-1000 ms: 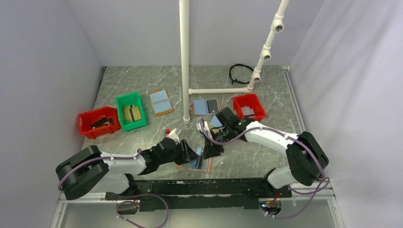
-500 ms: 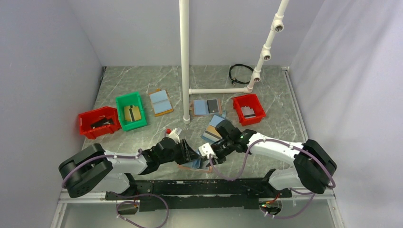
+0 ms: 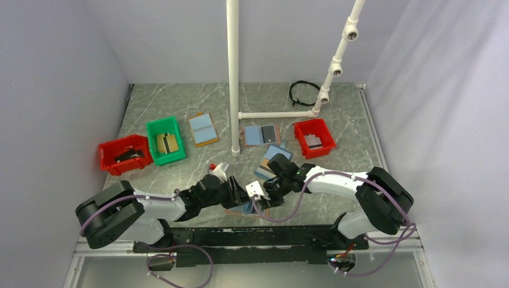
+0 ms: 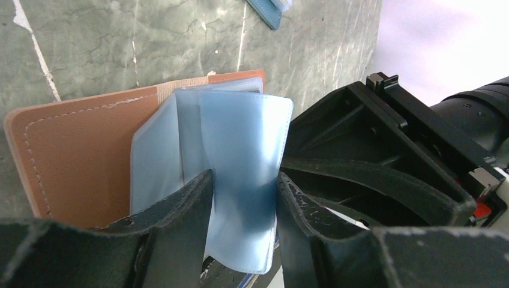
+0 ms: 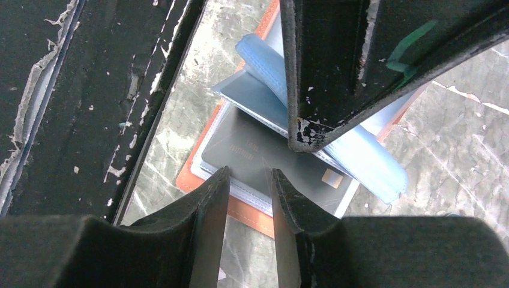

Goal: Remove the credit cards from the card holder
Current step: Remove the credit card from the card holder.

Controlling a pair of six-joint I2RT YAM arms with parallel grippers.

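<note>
Left gripper (image 4: 244,180): clamped on the pale blue sleeve of the card holder (image 4: 84,156); the sleeve stands up between the fingers, tan cover flat to their left. Right gripper (image 5: 249,174): jaws narrow, slightly parted, tips directly over the dark grey credit card (image 5: 258,150) in the holder; contact unclear.

Card holder (image 4: 78,156): stitched tan leather-look rim, glossy blue plastic sleeves. Table (image 4: 120,42): marbled, matt.

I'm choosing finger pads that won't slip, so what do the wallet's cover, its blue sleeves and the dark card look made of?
The cover looks like tan leather or an imitation: matte, with a stitched seam along its edge. The blue sleeves seem to be thin soft plastic, translucent and glossy, bending in a curve. The dark card looks like stiff plastic, satin grey, lying flat, with a small chip.
</note>
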